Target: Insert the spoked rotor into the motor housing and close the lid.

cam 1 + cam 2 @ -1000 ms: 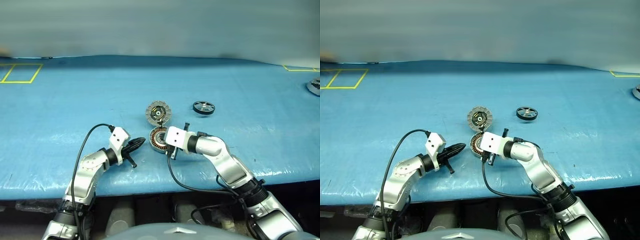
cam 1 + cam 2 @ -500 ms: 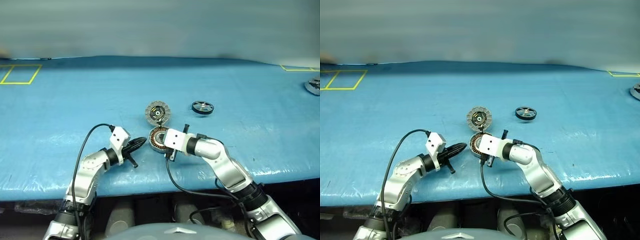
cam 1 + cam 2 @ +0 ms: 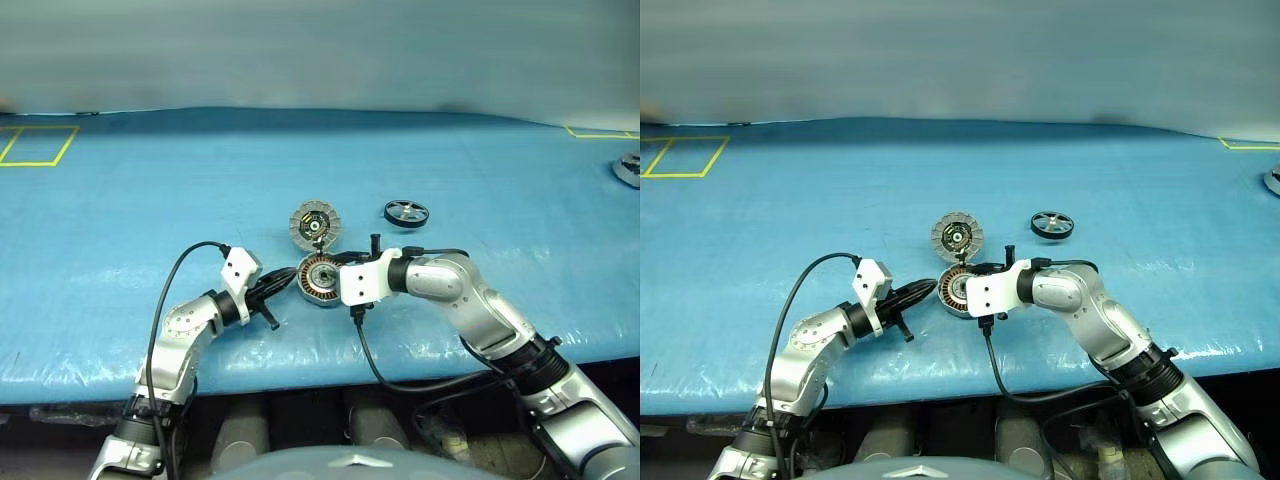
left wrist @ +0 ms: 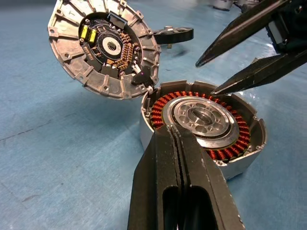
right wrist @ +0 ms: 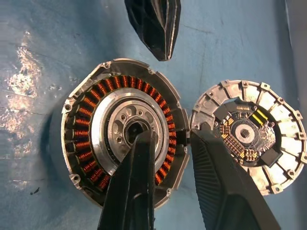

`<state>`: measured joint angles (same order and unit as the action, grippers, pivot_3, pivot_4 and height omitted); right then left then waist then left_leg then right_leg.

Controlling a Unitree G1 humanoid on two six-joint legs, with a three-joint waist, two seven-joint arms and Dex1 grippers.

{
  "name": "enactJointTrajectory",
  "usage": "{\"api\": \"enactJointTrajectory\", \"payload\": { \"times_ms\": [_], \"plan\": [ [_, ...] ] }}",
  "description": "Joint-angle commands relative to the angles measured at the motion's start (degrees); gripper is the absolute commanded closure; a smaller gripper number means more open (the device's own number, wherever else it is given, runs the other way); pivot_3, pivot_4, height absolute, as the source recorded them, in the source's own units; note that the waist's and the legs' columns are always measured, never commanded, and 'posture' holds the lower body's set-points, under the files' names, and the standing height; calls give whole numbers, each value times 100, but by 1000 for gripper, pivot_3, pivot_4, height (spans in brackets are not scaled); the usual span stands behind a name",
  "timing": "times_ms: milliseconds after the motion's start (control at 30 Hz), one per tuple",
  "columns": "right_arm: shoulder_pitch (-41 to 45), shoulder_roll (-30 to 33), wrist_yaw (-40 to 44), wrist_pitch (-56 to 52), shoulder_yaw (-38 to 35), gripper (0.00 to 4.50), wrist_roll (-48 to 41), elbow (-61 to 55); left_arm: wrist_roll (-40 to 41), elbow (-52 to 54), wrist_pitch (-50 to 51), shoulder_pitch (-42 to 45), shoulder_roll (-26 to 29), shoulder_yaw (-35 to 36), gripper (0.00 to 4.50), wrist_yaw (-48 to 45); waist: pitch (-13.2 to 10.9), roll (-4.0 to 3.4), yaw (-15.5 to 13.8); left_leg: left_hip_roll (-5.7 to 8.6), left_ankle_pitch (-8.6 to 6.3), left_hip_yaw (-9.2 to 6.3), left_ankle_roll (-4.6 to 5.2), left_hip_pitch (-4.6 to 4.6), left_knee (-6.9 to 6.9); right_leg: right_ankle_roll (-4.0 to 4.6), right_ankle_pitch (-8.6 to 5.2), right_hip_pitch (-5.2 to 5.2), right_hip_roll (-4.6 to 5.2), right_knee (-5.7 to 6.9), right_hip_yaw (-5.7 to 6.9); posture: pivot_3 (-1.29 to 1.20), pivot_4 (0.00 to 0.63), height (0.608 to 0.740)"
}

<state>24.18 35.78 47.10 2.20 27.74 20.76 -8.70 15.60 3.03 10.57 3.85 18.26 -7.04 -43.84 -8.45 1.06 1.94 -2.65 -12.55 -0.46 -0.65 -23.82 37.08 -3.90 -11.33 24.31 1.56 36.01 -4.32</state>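
One motor housing point(image 3: 318, 280) lies on the blue table point(image 3: 120, 220), between two grippers. One lid point(image 3: 316, 224) lies just behind it, ribs up, touching it. One spoked rotor point(image 3: 406, 213) sits farther right. The left gripper point(image 3: 285, 285) has its jaws together beside the housing. The right gripper point(image 5: 168, 158) hangs over the housing, jaws apart, holding nothing.

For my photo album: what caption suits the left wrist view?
Shut left claw before the open motor housing, ribbed lid beside it, parted right claw above.
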Motion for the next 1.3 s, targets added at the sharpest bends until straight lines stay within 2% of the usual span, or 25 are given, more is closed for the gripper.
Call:
{"api": "enactJointTrajectory", "payload": {
  "times_ms": [33, 467, 967, 1067, 1300],
  "plan": [
    [254, -70, -13, 352, 89, 3260, 238, 208, 189, -57, -132, 107, -36, 94, 4500, -136, 0, 0, 1, 0, 0, 1, 0, 1, 1, 0, 0, 0, 0, 0, 0, 0, 150, 740],
    [467, -321, -20, 787, 246, 3260, 657, 941, 185, -988, -268, 373, -188, 13, 4500, -354, 0, 0, -23, 0, 0, 0, 0, 21, 3, 0, 1, -22, 0, 2, 1, 0, 150, 740],
    [544, -316, 307, 1379, 524, 3260, 1072, 1219, 104, -1242, 9, 567, -353, -220, 4500, -612, 4, 2, -40, 0, 0, -3, 0, 49, 12, -1, 0, -58, 0, 0, 2, 0, 150, 740],
    [591, -308, 288, 1460, 578, 3816, 1216, 1302, 115, -1235, 54, 563, -355, -237, 4500, -659, 5, 3, -40, 0, 0, -3, 0, 60, 12, 0, 0, -69, 1, 0, 2, 0, 150, 740],
    [593, -295, 518, 1496, 657, 3816, 1325, 1379, 44, -1294, 4, 560, -368, -228, 4500, -615, 7, 2, -44, 0, -1, -3, -1, 91, 7, 0, -1, -68, 4, -6, 2, 0, 150, 740]
  ]
}}
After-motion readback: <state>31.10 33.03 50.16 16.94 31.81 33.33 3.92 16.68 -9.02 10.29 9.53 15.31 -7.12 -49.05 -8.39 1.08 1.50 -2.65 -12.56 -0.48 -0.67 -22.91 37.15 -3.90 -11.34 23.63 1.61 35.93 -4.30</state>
